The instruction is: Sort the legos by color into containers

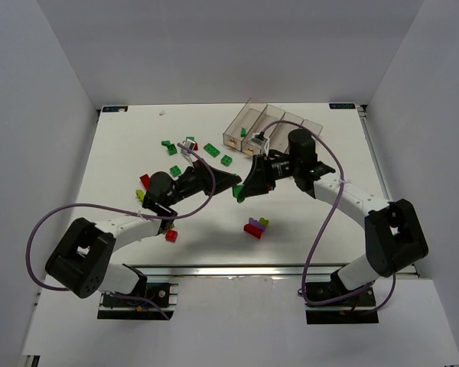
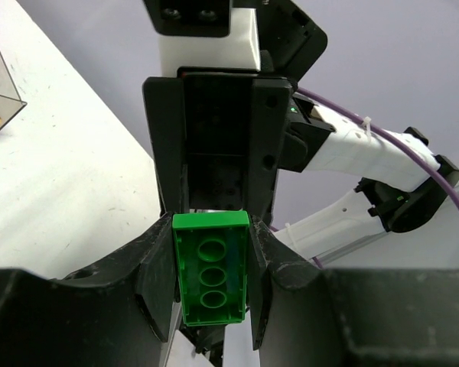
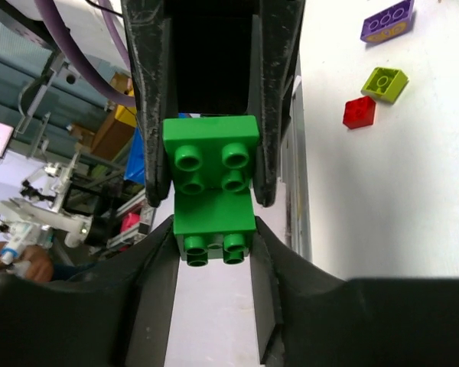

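Observation:
A green lego (image 1: 238, 192) hangs above the table's middle, held between both grippers, which meet tip to tip. My left gripper (image 1: 232, 186) is shut on it; the left wrist view shows the lego's hollow underside (image 2: 210, 267) between my fingers (image 2: 212, 231). My right gripper (image 1: 243, 191) is shut on its other end; the right wrist view shows the studded lego (image 3: 213, 206) between my fingers (image 3: 213, 229), with the left gripper's fingers clamping its far part. The clear containers (image 1: 252, 126) stand at the back, partly hidden by the right arm.
Green legos (image 1: 212, 149) lie loose at back left. A red one (image 1: 171, 235), another red (image 1: 144, 180) and a yellow-green one (image 1: 140, 195) lie near the left arm. A purple, red and yellow-green cluster (image 1: 254, 227) lies in front; other legos show in the right wrist view (image 3: 385, 83).

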Robot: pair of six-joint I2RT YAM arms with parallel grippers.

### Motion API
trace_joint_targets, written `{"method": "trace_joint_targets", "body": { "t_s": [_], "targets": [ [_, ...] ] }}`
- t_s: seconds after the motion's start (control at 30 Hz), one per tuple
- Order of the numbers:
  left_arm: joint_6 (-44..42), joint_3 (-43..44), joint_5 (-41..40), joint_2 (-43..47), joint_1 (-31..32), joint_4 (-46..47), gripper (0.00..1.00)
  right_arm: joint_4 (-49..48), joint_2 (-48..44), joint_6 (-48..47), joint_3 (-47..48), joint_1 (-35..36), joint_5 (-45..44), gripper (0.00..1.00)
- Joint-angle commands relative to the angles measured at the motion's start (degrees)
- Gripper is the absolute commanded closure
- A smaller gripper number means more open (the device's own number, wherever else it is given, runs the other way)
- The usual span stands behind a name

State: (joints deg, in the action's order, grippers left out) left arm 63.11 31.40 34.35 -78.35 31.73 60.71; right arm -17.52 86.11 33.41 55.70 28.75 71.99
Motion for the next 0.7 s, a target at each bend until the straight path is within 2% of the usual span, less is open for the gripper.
{"method": "trace_joint_targets", "body": {
  "t_s": [0.0,0.07,0.1,0.2,0.5,0.67],
  "targets": [
    [0.17,-0.46,-0.07,0.3,0.27,1.87,0.96,-0.33,-0.06,-2.03,1.87,0.51,1.84,0.78],
    [0.52,-0.9,-0.16,0.47,0.27,3.18,0.96,0.2,-0.5,-3.17,1.87,0.51,2.37,0.84],
    [0.87,-1.07,-0.07,0.48,0.27,3.54,0.96,0.99,-0.59,-3.78,1.87,0.43,2.63,0.91],
    [1.4,-2.04,0.37,0.83,0.18,4.77,0.97,1.79,-1.03,-5.11,1.78,-0.19,4.03,1.0],
    [-0.09,-2.31,0.37,3.37,-0.52,2.05,0.97,3.28,-1.73,-7.48,1.43,-4.32,5.97,1.0],
    [-0.62,-1.69,0.89,3.73,-1.58,0.2,0.97,7.67,-2.34,-11.61,1.78,-5.46,5.62,1.0]
  ]
}}
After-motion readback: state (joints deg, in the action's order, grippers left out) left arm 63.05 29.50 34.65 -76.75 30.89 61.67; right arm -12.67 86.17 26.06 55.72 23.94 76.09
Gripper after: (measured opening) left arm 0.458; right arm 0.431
